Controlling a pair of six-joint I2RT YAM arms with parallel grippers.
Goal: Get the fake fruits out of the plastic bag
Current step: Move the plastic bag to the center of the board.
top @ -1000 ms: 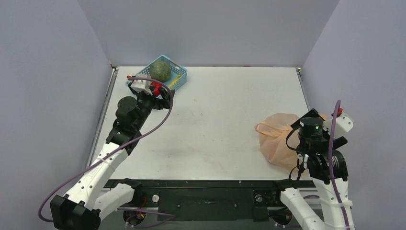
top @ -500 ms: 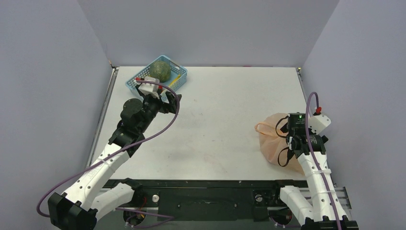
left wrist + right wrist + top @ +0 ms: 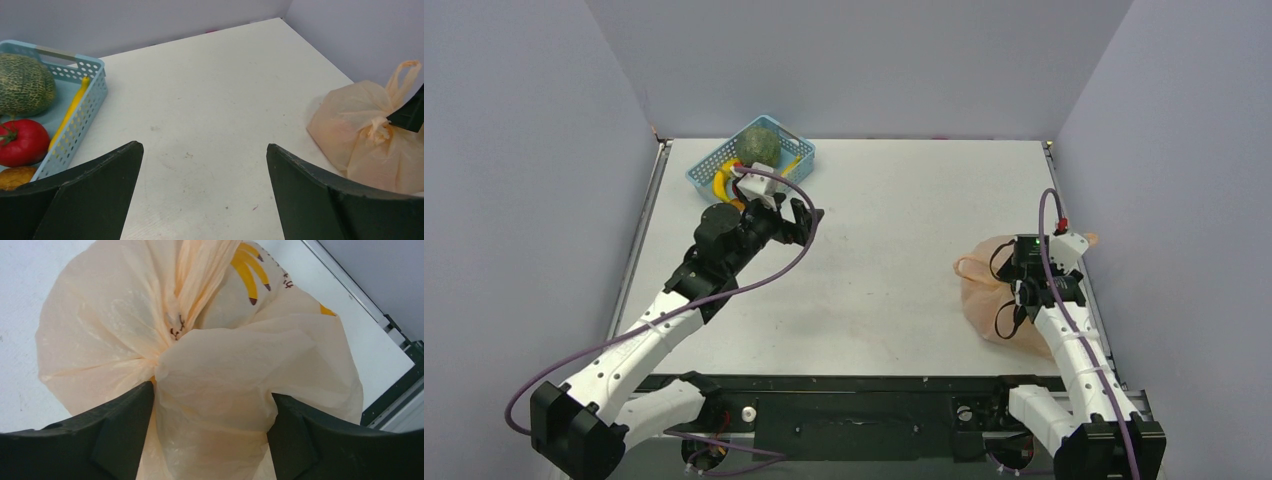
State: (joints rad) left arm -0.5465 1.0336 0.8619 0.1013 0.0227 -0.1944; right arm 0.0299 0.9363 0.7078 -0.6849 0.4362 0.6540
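Right of centre in the top view, the plastic bag [image 3: 984,300] lies twisted shut, fake fruits hidden inside. Your right gripper [image 3: 210,405] straddles its bulge, jaws apart, and the left gripper [image 3: 202,170] hangs open at upper left. Best pinch only thin film near the twisted neck [image 3: 172,332].

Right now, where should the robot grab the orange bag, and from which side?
Probably the bunched neck of the plastic bag, from above. It is the narrowest part, while the puffy body is wide and slack. The open right gripper hangs close over the bag.
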